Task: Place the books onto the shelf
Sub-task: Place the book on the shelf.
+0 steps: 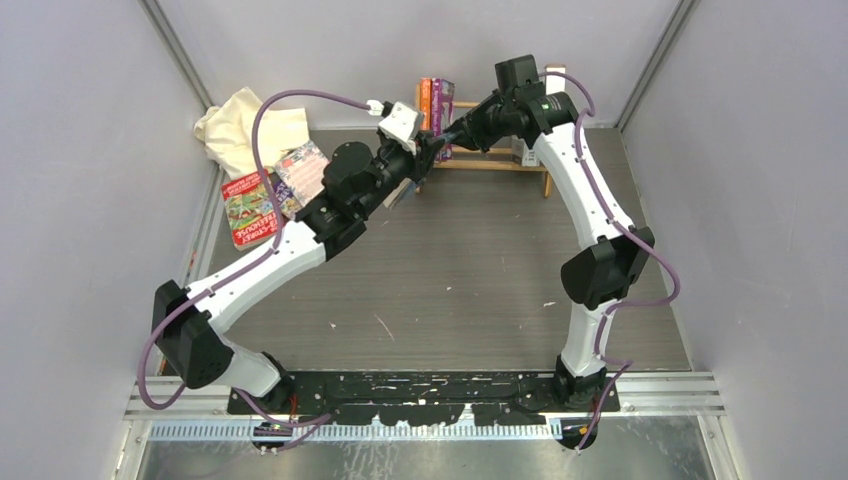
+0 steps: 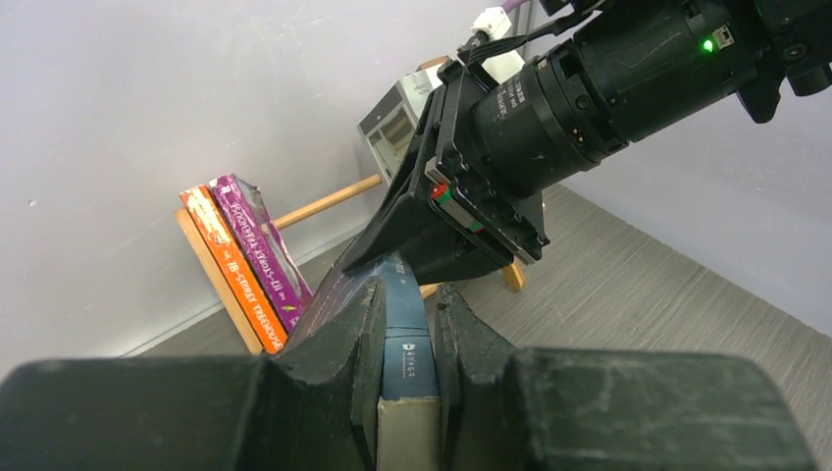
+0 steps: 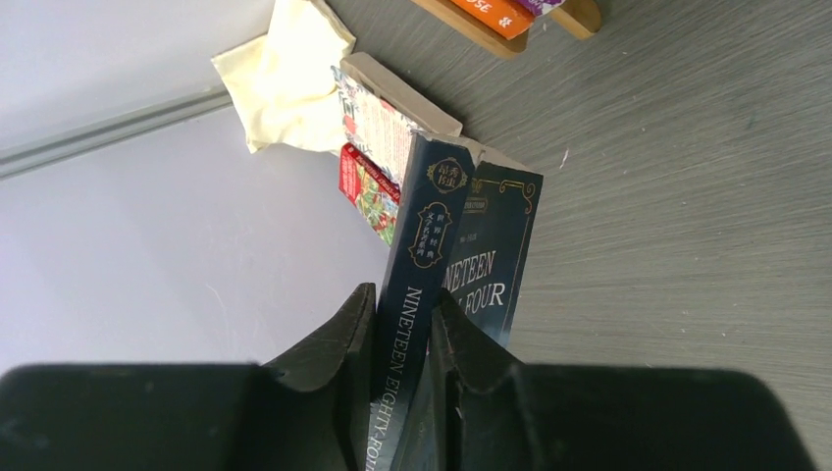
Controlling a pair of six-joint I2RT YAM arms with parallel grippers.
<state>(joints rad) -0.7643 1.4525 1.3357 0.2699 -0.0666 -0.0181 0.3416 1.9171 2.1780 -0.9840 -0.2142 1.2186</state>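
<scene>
Top view high above table; wrist views close, both on dark blue book

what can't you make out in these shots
- Top view: the blue book is mostly hidden under the left gripper and right gripper.
- Left wrist view: the right gripper's body blocks most of the shelf.
- Right wrist view: the shelf is cut off by the top edge, and the fingers cover the end of the book's spine title.

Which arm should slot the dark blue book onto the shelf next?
Left. The right pincer clamps the dark blue book by its spine, beside the shelf; the left pincer holds its other end.
</scene>
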